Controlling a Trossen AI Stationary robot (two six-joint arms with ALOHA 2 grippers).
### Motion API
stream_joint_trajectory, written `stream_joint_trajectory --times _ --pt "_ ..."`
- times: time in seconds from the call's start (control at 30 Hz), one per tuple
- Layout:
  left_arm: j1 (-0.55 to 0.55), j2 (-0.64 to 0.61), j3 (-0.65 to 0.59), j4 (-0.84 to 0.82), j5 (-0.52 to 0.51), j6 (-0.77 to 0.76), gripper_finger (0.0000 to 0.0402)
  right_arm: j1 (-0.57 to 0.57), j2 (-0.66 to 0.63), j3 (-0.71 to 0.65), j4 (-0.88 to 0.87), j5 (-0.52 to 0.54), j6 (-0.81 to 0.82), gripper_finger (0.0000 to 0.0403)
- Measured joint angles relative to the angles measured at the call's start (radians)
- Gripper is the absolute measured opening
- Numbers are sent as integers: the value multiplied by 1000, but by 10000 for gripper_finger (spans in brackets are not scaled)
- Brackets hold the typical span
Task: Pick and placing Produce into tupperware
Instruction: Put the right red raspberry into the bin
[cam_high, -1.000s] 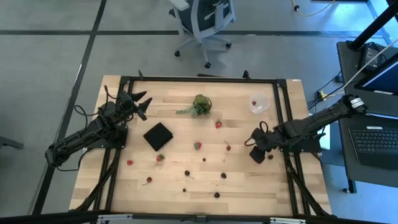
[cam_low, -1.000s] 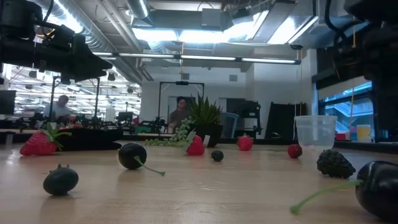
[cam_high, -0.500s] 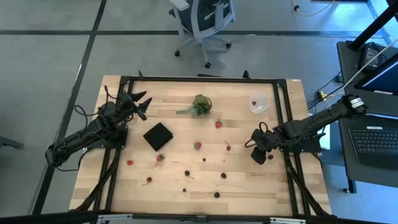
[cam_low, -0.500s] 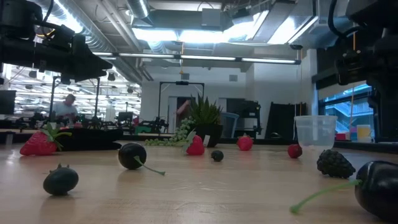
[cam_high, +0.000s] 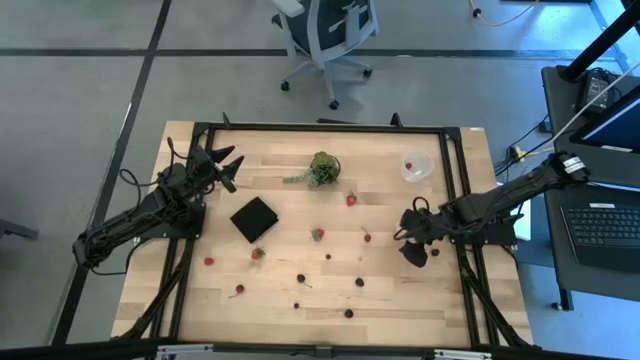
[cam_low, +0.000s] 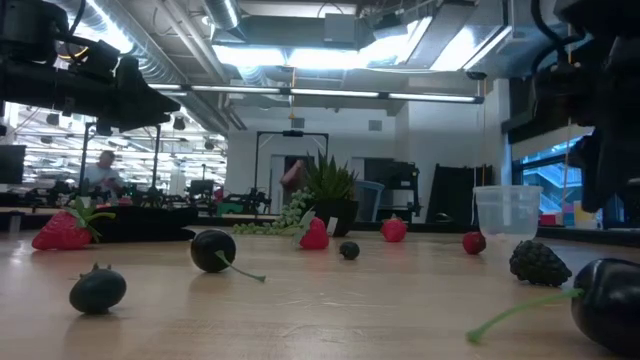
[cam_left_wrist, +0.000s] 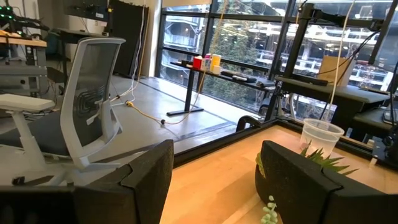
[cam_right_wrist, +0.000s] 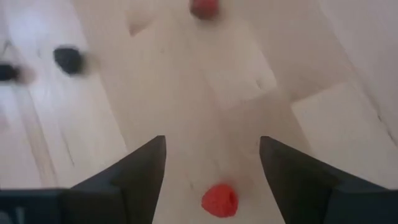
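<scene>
The produce lies scattered over the wooden table: red pieces (cam_high: 317, 234) (cam_high: 351, 199) and dark pieces (cam_high: 300, 279) (cam_high: 359, 282). The tupperware (cam_high: 416, 166) stands at the far right with one red piece inside; it also shows in the low view (cam_low: 508, 210). My right gripper (cam_high: 408, 238) hangs near the right edge, slanting down and open. A red piece (cam_right_wrist: 219, 200) lies on the table between its fingers, apart from both. My left gripper (cam_high: 228, 166) waits open at the far left, held level above the table.
A flat black square (cam_high: 254, 218) lies left of centre, and a green leafy clump (cam_high: 322, 168) lies at the far middle. A black frame rail (cam_high: 455, 200) runs along the right side close to my right arm. An office chair (cam_high: 325, 35) stands beyond the far edge.
My right gripper has stayed in place and rolled about its own axis. No piece of produce has moved.
</scene>
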Motion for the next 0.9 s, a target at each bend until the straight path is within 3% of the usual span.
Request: stream_joint_trajectory --times 0.3,0.6,0.9 --pt "0 0 0 0 0 0 236 62 107 12 -48 -20 -80 234" --pt "0 0 0 0 0 17 236 120 306 222 -313 43 -243 212" --pt "0 0 0 0 0 26 236 173 420 225 -288 40 -205 210"
